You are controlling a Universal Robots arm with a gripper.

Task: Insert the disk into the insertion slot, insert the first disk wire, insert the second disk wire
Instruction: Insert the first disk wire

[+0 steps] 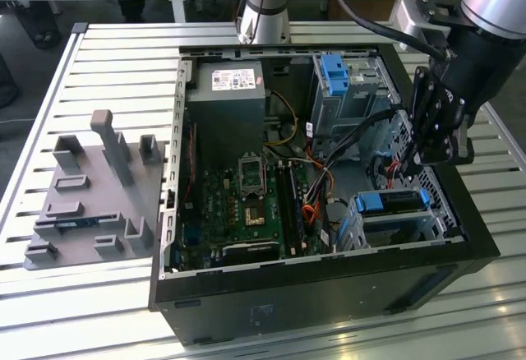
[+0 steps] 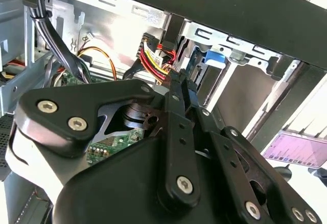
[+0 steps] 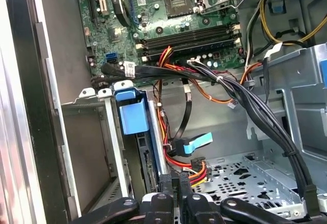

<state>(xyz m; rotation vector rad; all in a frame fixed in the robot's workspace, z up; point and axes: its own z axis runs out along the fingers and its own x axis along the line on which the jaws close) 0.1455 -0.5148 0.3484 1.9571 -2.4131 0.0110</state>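
In the exterior view, an open computer case (image 1: 329, 286) lies on its side on a slatted tabletop (image 1: 107, 56). A grey fixture tray (image 1: 90, 204) sits beside it on the exterior view's left. The disk (image 1: 391, 201) is seated in the insertion slot (image 1: 394, 227), in the near corner of the case on the exterior view's right. It stands on edge, with its blue-framed upper edge facing the open side of the case. That long edge runs from the exterior view's left to right, parallel to the near wall. The taller cage (image 1: 349, 101) with a blue clip (image 1: 335, 71) stands farther back. The gripper (image 1: 426, 161) reaches down into the case just beyond the disk, fingers pointing downward.

In the second wrist view, the gripper (image 2: 179, 83) has its jaws drawn close together, leaving only a narrow slit. Whether anything is pinched there cannot be told. A bundle of red and yellow wires (image 2: 156, 55) lies just past the tips, and the blue caddy of the disk (image 2: 213, 58) shows beyond them in its metal frame.

In the first wrist view, the gripper (image 3: 174, 185) sits next to the thin edge of the disk (image 3: 134, 115), which runs away from the jaws toward the motherboard (image 3: 168, 9). The grey wall of the insertion slot (image 3: 89, 142) flanks it. The red and yellow wires (image 3: 191, 169) end close beside the jaws, near a cable with a blue tab (image 3: 196, 144).
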